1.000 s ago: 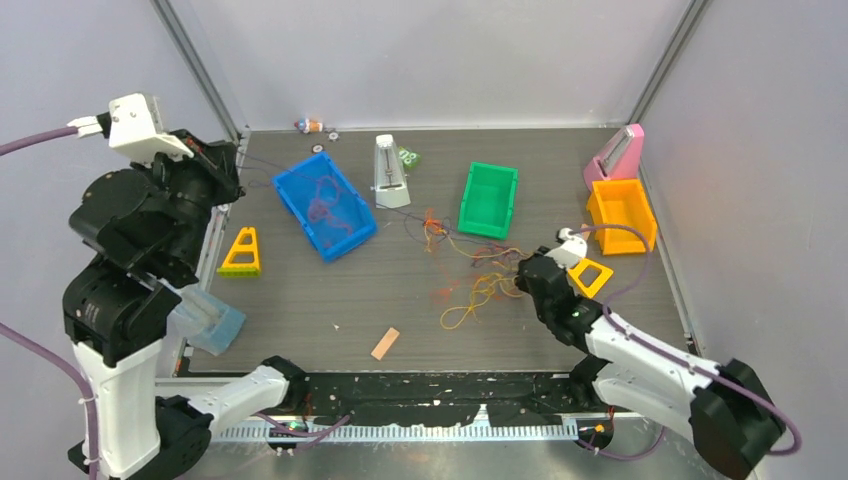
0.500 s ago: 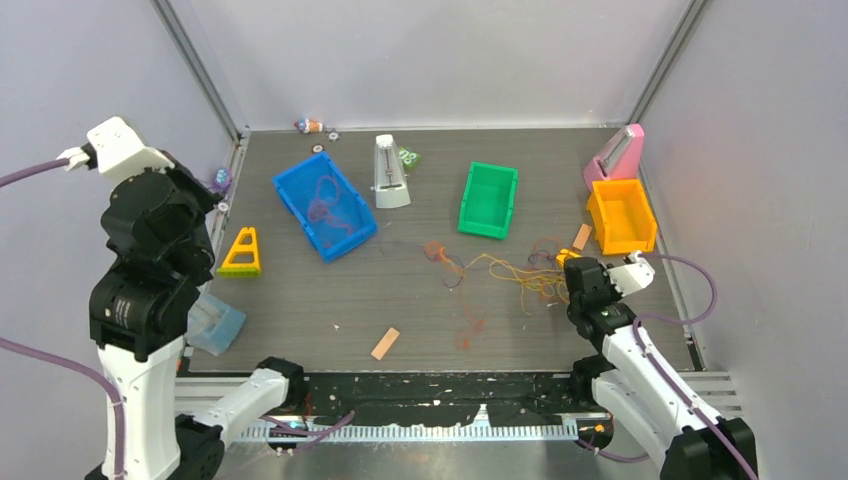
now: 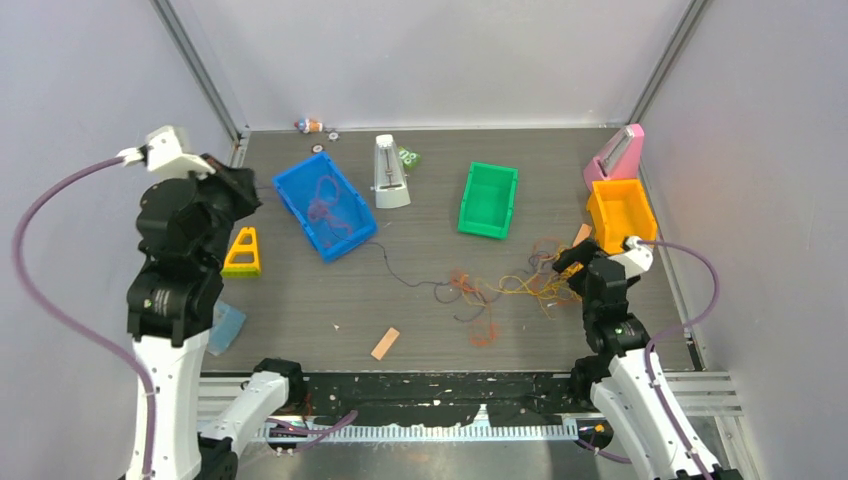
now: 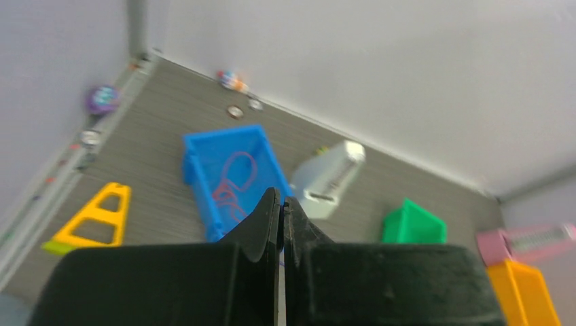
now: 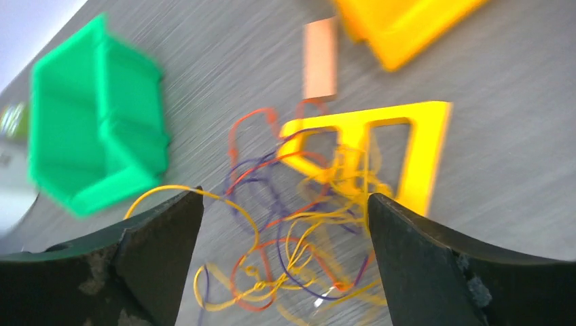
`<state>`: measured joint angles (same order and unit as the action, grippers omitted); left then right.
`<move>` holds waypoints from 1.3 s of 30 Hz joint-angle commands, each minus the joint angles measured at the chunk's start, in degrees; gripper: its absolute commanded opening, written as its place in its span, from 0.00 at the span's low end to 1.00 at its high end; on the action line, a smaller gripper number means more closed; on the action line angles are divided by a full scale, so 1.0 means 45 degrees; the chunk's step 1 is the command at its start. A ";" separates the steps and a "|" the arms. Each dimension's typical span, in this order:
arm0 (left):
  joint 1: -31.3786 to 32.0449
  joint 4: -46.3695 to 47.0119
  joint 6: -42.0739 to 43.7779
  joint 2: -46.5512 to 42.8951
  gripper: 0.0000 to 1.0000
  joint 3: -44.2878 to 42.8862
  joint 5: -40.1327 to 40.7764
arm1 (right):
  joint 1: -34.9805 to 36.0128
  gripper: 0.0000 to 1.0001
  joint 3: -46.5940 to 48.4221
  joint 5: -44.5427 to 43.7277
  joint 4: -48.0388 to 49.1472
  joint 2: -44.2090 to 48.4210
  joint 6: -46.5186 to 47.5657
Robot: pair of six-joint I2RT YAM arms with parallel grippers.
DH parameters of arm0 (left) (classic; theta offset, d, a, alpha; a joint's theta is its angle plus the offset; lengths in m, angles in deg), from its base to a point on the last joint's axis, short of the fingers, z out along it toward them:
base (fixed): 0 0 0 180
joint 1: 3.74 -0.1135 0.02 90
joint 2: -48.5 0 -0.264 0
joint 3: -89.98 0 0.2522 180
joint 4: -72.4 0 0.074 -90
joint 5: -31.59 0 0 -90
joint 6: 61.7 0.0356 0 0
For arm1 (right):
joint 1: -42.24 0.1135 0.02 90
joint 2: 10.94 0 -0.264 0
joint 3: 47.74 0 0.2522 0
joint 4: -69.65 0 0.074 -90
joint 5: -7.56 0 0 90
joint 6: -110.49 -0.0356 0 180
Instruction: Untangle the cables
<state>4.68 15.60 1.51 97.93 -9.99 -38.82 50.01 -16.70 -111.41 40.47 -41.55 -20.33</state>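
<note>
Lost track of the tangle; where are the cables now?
Top view: the cables lie right of centre, nearer the arms than the green bin, just left of the right end effector.

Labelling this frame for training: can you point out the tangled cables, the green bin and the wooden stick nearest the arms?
tangled cables [image 3: 535,287], top view, dense yellow knot.
green bin [image 3: 489,200], top view, bare floor.
wooden stick [image 3: 385,343], top view, its middle.
</note>
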 commanded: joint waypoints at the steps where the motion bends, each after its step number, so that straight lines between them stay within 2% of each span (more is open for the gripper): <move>1: -0.0075 0.2327 -0.0543 0.0327 0.00 0.0806 -0.5044 | 0.0003 0.97 0.0876 0.5500 0.2315 0.0101 0.3330; 3: -0.0061 0.2494 -0.0521 0.0591 0.00 0.0964 -0.6228 | 0.0013 0.96 0.1291 0.6377 0.2035 -0.0026 0.3739; 6: -0.0013 0.2023 -0.0289 0.0868 0.00 0.1111 -0.7028 | 0.0021 0.95 0.2402 0.6985 0.1157 -0.0321 0.4438; 12: -0.0017 0.1787 0.0228 -0.0152 0.00 0.2843 -0.4823 | 0.0116 0.95 0.4560 0.6609 -0.1168 -0.0863 0.5016; 14: -0.0017 0.1453 0.0434 -0.0395 0.00 0.3084 -0.4268 | 0.0471 0.95 0.5213 0.7753 -0.1598 -0.1275 0.5605; 16: -0.0017 0.0980 0.0678 -0.0519 0.00 0.3150 -0.3490 | 0.1461 0.95 0.5661 0.8702 -0.1852 -0.2027 0.5893; 19: -0.0017 0.0376 0.0879 -0.0647 0.00 0.3335 -0.2406 | 0.4375 0.95 0.6201 0.7529 -0.1971 -0.3707 0.6424; 22: -0.0015 0.0111 0.0833 -0.0694 0.00 0.3757 -0.2227 | 0.6236 0.95 0.6632 0.6953 -0.1554 -0.5605 0.6852; 23: -0.0017 0.0110 0.0840 -0.0677 0.00 0.4024 -0.2494 | 0.6434 0.97 0.6718 0.6923 -0.1446 -0.6032 0.6939; 25: -0.0017 0.0354 0.0901 -0.0710 0.08 0.4593 -0.3429 | 0.6894 0.99 0.6848 0.6777 -0.0957 -0.7058 0.7002; 27: -0.0010 0.0593 0.0708 -0.0804 0.16 0.5159 -0.3965 | 0.7171 0.95 0.6771 0.6612 -0.0298 -0.7916 0.6981; 30: -0.0011 0.0714 0.0763 -0.0867 0.49 0.5739 -0.4289 | 0.7365 0.87 0.6810 0.6639 0.0643 -0.9225 0.6925; 31: -0.0004 0.0632 0.0899 -0.0808 0.63 0.5811 -0.4803 | 0.7390 0.85 0.6884 0.6586 0.0775 -0.9709 0.6864; 33: 0.0051 0.0506 0.1465 -0.0650 0.78 0.5906 -0.6008 | 0.7462 0.81 0.6981 0.6625 0.1324 -1.0308 0.6805; 36: 0.0656 0.0952 0.1604 -0.0631 0.88 0.6477 -0.6234 | 0.7522 0.76 0.7026 0.6842 0.1993 -1.0982 0.6530; 39: 0.1715 0.1400 0.1402 -0.0285 0.89 0.7154 -0.5848 | 0.7531 0.71 0.7109 0.7076 0.2722 -1.1817 0.6186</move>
<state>7.83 17.87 6.74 95.63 19.43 -62.84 83.45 12.39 -80.38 44.62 -91.95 9.40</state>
